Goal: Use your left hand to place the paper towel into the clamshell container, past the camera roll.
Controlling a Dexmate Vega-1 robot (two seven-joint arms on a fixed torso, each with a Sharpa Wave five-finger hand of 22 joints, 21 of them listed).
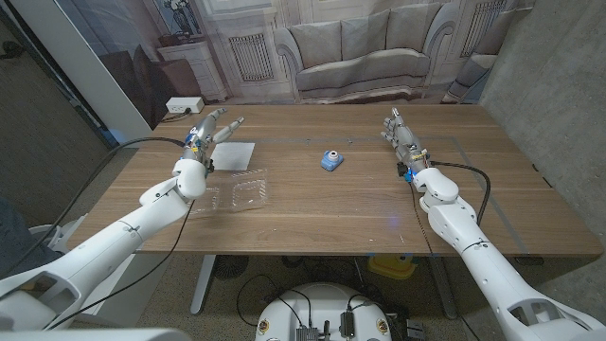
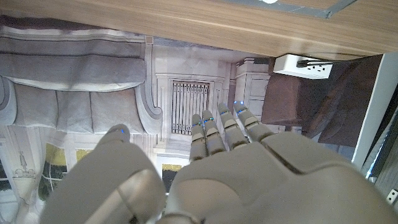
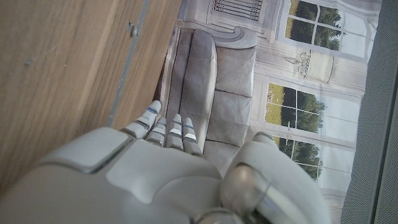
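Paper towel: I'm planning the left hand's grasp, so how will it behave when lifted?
The paper towel lies flat as a thin sheet, so it will likely droop and weigh little. Flush on the table, its edge may be hard to catch.

Both arms are glossy white rounded shells with ball-shaped wrists and black cables, ending in a grey left hand (image 1: pixel 210 130) and right hand (image 1: pixel 402 138) with blue-lit fingers.
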